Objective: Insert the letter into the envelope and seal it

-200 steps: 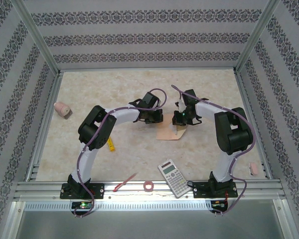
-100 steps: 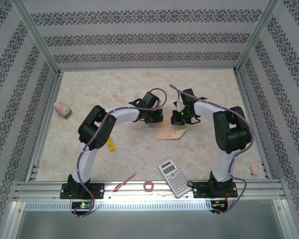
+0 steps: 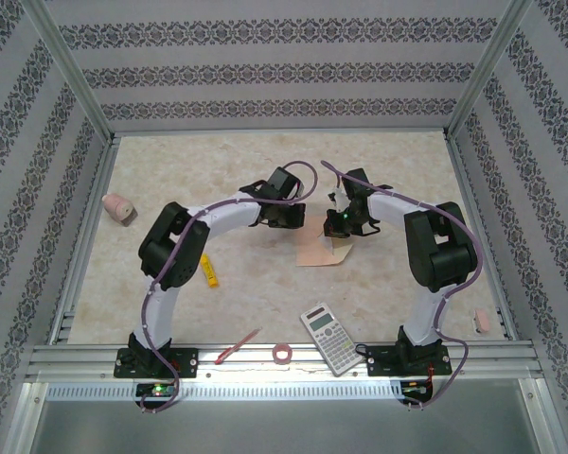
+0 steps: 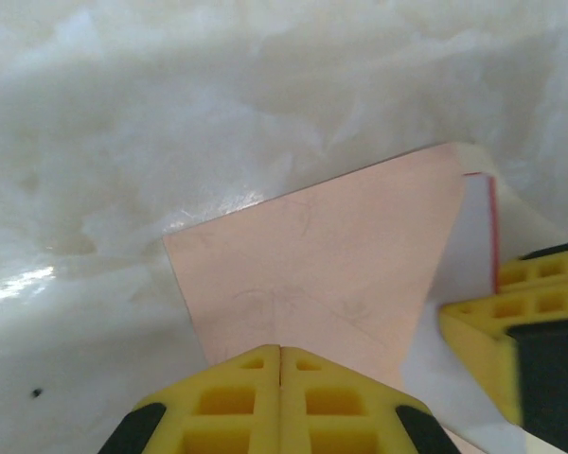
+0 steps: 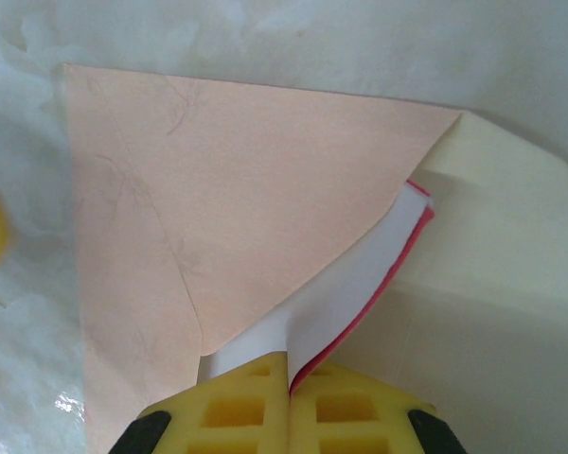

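Holding the letter (image 5: 355, 284) between the shut fingers of my right gripper (image 5: 289, 369), I see its white back and its thin red edge coming out of the envelope (image 5: 218, 180). The sheet is partly inside. One part is hidden under the peach face of the envelope, and the other part runs from the opening down into my fingers. The cream flap (image 5: 497, 284) lies open on the right of the letter, flat on the counter (image 3: 170, 170).

My left gripper (image 4: 280, 357) is also closed, its two yellow fingers touching each other with no gap. They stand at the near edge of the envelope, opposite the opening. The peach paper runs under their tips, but the paper is neither pinched between them nor pressed down. From the left wrist, one yellow finger (image 4: 511, 317) of my right gripper shows at the right side, just beside the white sheet with the red line.

From above, both grippers meet over the envelope near the middle of the counter, the left one coming from the left and the right one from the right. The calculator (image 3: 328, 338) lies well apart, near the front edge, with a small pink roll (image 3: 283, 353) beside it.
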`<state>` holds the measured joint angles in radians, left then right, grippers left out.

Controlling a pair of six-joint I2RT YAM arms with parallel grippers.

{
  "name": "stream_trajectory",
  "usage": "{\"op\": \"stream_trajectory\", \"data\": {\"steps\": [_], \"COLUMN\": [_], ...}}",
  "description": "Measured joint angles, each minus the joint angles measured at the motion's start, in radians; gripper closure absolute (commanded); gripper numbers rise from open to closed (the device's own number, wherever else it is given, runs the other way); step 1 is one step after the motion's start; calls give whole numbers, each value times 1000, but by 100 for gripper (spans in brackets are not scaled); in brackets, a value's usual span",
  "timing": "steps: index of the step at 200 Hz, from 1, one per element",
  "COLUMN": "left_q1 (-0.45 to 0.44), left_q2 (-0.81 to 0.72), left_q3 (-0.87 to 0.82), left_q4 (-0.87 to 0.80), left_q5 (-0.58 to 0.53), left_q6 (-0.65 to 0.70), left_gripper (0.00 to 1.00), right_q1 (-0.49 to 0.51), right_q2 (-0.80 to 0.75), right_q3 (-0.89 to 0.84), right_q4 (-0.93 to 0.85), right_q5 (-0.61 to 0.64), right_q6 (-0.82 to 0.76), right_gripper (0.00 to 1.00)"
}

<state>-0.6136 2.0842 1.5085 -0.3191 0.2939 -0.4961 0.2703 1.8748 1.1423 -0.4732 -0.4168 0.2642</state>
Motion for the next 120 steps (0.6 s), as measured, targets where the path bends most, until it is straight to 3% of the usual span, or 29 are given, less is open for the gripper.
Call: {"op": "stream_trajectory", "data": {"steps": [43,120], "left_q1": [0,0], "left_q2": [-35,48], "left_q3": [-9,-11], "left_q4": [-12,-47], "left_q5": [-28,-68], "left_q6": [19,26], "left_gripper": [100,100], "right_q1": [0,-11], "right_q2": [0,0], "right_q3": [-1,-17], "right_q4": [4,19], "right_q5": [-4,-33], "right_q6": [0,0], "right_gripper": [100,100]}}
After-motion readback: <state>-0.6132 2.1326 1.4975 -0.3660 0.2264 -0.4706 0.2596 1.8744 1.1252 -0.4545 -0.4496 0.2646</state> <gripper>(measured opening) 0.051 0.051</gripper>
